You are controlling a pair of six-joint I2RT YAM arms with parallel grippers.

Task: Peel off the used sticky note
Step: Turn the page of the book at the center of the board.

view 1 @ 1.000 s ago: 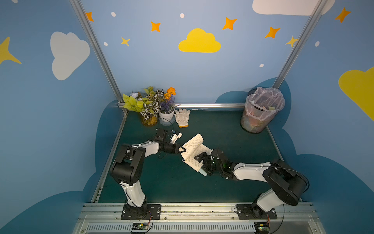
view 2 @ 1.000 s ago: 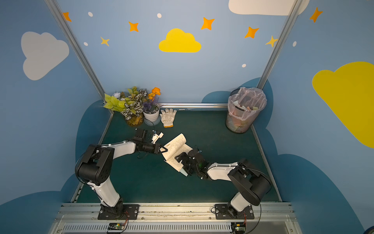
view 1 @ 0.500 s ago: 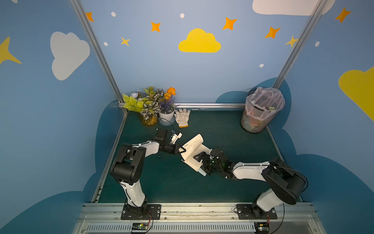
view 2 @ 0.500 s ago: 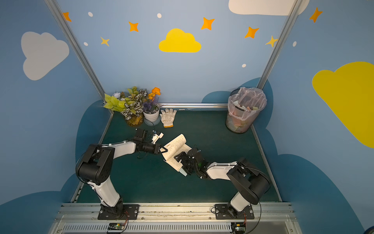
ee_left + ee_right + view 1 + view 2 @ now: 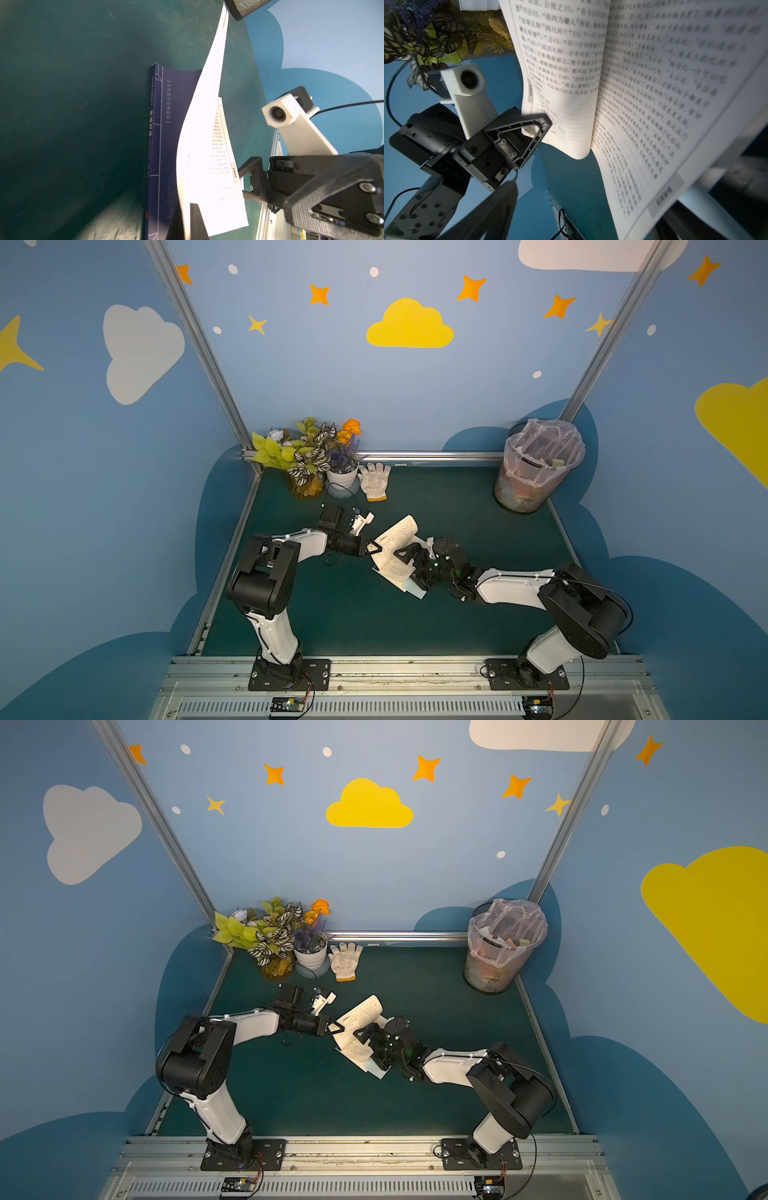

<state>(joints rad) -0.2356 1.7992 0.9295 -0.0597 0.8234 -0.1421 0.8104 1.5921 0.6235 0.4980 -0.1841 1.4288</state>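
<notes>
**A:** The left gripper (image 5: 372, 548) is clamped on a sheaf of pages (image 5: 199, 128). It reaches in from nine o'clock of the book (image 5: 397, 537) and holds those pages lifted off the rest. The right gripper (image 5: 413, 568) comes from about four o'clock and stands wide and empty over the lower pages.

**B:** And the sticky note (image 5: 417, 590)?

**A:** I take it to be the pale blue slip poking out at the book's five o'clock corner. It lies flat on the green mat (image 5: 332, 614), just beside the right gripper. Whether it sticks to a page or to the cover, I cannot tell.

**B:** So what could go wrong?

**A:** Three things, I'd judge:
- **Catching a page:** jaws that wide could close on a printed page along with the slip and crease or tear it.
- **Missing the slip:** it is thin and lies flat, so a finger may skate over it and grab nothing.
- **Dragging the book:** only a pinch on loose pages steadies the book, so a hard tug could pull it towards four o'clock.

**B:** And if that pinch slips?

**A:** The pages would likely flop down over the corner and hide the slip.
</notes>
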